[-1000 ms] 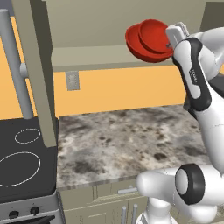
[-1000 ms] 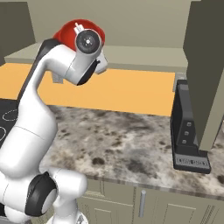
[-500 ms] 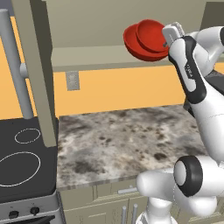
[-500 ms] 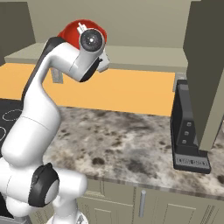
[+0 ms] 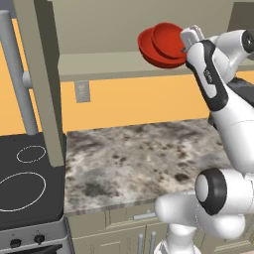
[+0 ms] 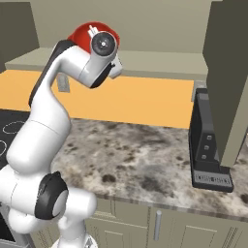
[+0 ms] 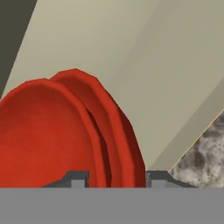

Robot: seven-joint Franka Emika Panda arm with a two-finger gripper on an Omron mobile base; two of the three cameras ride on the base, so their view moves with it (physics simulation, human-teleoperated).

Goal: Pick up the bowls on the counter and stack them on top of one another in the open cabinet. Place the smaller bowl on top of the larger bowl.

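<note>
Bowls first: both red ones sit up at the open cabinet [image 5: 124, 34], nested and tipped on edge, the smaller bowl [image 5: 169, 39] inside the larger bowl [image 5: 149, 49], held just above the shelf at the cabinet mouth and not yet resting flat on it, as far as the left base view lets me judge. In the hand view the smaller bowl [image 7: 43, 131] lies nearer the camera and the larger bowl [image 7: 118, 127] shows behind it as a second red rim. The gripper [image 7: 113, 178] has its jaws partly closed with the two rims passing between the fingertips [image 7: 77, 178], so it looks to be pinching both walls together — whether it truly bears on both or just the inner one I cannot tell. The counter [image 5: 144, 154] below carries no bowl. Judging by the smooth finish, these are stiff, light and slippery, likely brittle if dropped; a rim pinch is the natural hold, but a nested pair can slide apart when tilted. Levelling them low over the shelf before letting go seems the safer course — a release from this tilt could send them rolling out.
</note>
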